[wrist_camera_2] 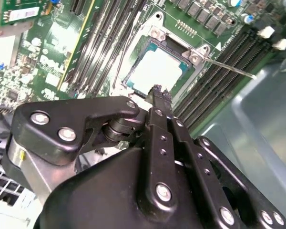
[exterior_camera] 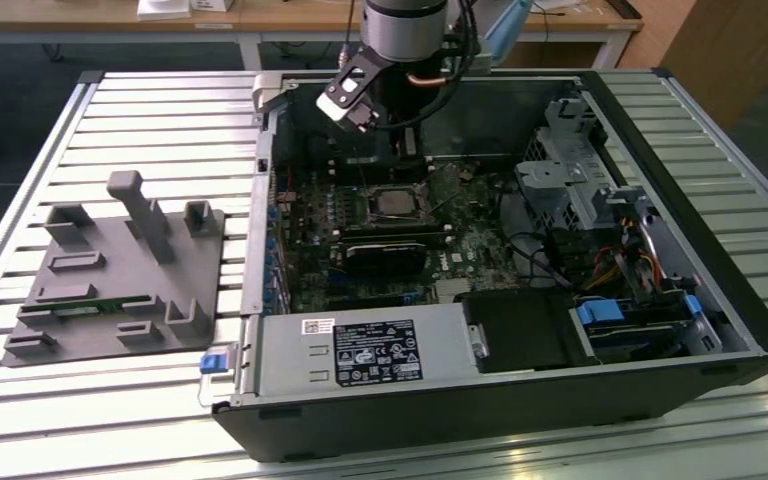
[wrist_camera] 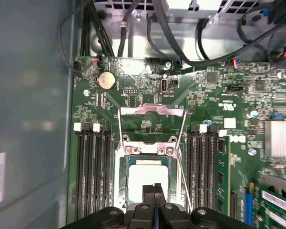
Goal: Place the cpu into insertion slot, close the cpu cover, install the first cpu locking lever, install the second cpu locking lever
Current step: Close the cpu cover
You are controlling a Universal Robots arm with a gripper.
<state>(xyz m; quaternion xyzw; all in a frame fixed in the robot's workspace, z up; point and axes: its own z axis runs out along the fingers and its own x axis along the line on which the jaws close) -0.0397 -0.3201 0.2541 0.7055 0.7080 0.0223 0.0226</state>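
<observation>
The cpu (wrist_camera: 145, 175) lies pale and flat inside the insertion slot (wrist_camera: 125, 164) on the green board; it also shows in the second wrist view (wrist_camera_2: 158, 71). The cpu cover (wrist_camera: 152, 113) stands open, swung away from the slot on its hinge. Thin metal levers (wrist_camera: 185, 157) run along both sides of the slot, and one rod (wrist_camera_2: 231, 69) sticks out free. My gripper (wrist_camera: 154, 187) hovers just over the cpu's near edge, fingers shut together with nothing between them, also seen in the second wrist view (wrist_camera_2: 157, 89). In the exterior view the arm (exterior_camera: 404, 30) reaches into the case above the slot (exterior_camera: 391, 203).
Memory slots (wrist_camera: 93, 167) flank the socket on both sides. A black block (exterior_camera: 387, 250) sits just in front of it, then the power supply (exterior_camera: 357, 352). Drive cage (exterior_camera: 564, 180) and cables fill the exterior view's right. A grey fixture (exterior_camera: 111, 270) lies outside the case.
</observation>
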